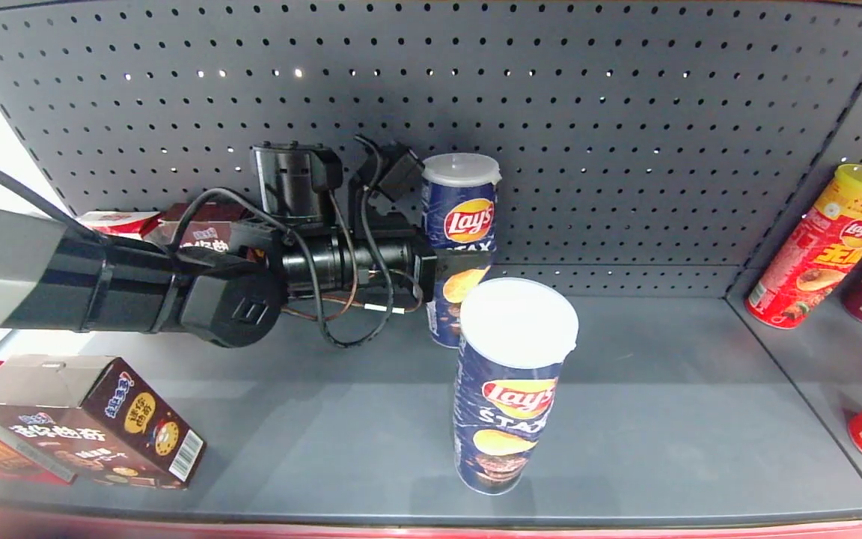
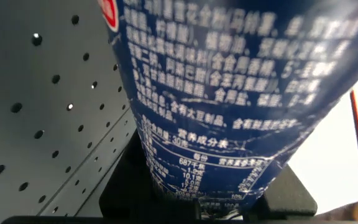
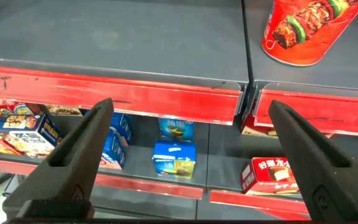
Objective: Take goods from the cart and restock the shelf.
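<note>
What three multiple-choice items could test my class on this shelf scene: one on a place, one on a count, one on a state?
1. Where does the free blue can stand relative to the held blue can in the left gripper?
A. In front of it, nearer the edge of the shelf
B. Behind it
C. On top of it

2. How many blue cans are in the head view?
A. One
B. Two
C. Four

3. How is the right gripper?
A. Shut on a red can
B. Shut on a box
C. Open, holding nothing

Answers:
1 A, the free blue can is nearer the front edge.
2 B, one is held and one stands free.
3 C, its fingers stand wide apart with nothing between them.
</note>
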Tool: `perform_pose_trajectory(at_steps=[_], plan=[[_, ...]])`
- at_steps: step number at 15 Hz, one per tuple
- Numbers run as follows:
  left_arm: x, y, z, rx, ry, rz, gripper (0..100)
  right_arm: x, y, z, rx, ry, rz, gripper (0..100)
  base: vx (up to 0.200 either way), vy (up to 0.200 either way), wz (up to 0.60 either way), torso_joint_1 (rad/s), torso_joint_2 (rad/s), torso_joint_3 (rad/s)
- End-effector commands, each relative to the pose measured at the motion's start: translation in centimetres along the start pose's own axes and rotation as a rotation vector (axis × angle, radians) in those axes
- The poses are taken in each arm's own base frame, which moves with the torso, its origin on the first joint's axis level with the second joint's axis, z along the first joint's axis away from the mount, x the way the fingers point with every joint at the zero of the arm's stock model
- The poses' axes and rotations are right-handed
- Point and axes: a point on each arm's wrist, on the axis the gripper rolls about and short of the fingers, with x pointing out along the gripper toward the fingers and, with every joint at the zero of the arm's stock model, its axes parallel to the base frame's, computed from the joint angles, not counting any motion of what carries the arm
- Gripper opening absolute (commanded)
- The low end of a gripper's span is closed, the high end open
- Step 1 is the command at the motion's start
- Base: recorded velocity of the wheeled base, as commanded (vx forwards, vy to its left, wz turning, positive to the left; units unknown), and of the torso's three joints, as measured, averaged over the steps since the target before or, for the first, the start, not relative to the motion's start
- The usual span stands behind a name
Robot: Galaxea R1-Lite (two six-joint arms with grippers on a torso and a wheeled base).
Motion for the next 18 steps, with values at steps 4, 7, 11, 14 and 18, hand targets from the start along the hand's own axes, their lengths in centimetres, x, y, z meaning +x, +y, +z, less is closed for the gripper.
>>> perform_pose_trajectory(at_steps=[4, 7, 11, 14, 18], plan=[[0.9, 0.3, -1.0, 0.018, -0.003, -0.001, 0, 0.0, 0.0, 0.0, -0.001, 0.005, 0.001, 100, 0.0, 0.0, 0.0, 0.0, 0.0, 0.0], [1.2, 0.5, -1.5, 0.03, -0.017, 0.001, 0, 0.0, 0.0, 0.0, -0.001, 0.006, 0.001, 100, 0.0, 0.0, 0.0, 0.0, 0.0, 0.0], [1.5, 0.6, -2.2, 0.048, -0.034, 0.003, 0, 0.0, 0.0, 0.0, -0.001, 0.005, 0.001, 100, 0.0, 0.0, 0.0, 0.0, 0.0, 0.0], [1.3, 0.4, -3.3, 0.071, -0.012, 0.002, 0, 0.0, 0.0, 0.0, -0.001, 0.005, 0.001, 100, 0.0, 0.0, 0.0, 0.0, 0.0, 0.0], [1.0, 0.2, -3.3, 0.099, -0.007, 0.016, 100, 0.0, 0.0, 0.0, -0.001, 0.003, 0.001, 100, 0.0, 0.0, 0.0, 0.0, 0.0, 0.0]])
